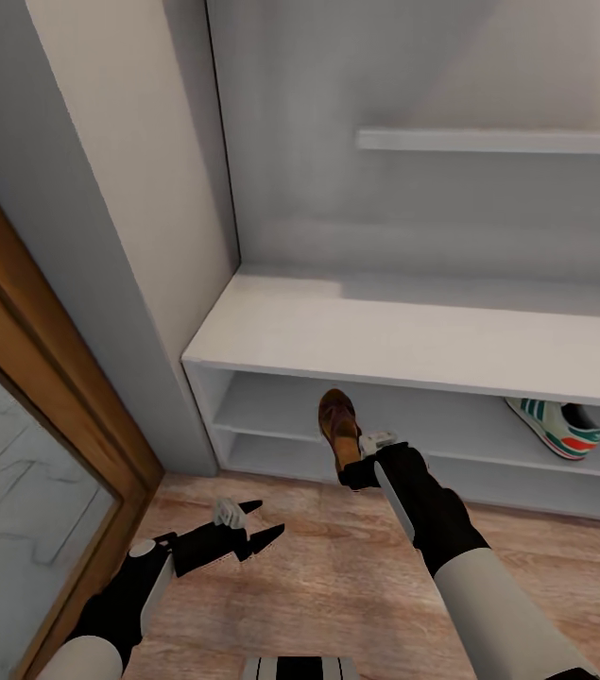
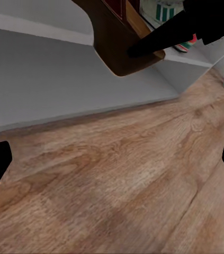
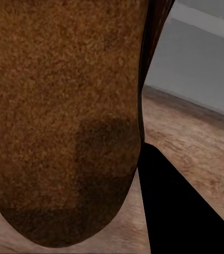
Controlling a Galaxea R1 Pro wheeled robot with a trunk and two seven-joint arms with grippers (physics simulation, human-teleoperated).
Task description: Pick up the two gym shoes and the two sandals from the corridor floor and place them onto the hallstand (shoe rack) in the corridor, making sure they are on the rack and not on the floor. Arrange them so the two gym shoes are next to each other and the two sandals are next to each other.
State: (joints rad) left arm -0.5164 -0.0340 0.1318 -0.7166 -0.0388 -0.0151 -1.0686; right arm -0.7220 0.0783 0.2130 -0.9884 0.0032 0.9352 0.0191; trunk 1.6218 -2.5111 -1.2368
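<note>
Holding a brown sandal point(image 1: 338, 427) by its heel, the right gripper point(image 1: 361, 465) is pointing its toe at the shoe rack point(image 1: 413, 335) shelf, while the left gripper point(image 1: 248, 534) is hanging open.

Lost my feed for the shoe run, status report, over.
Right gripper shut on sandal, held at hallstand shelf front. Left gripper open, empty, over floor. One gym shoe on shelf. Nothing blocking.
</note>
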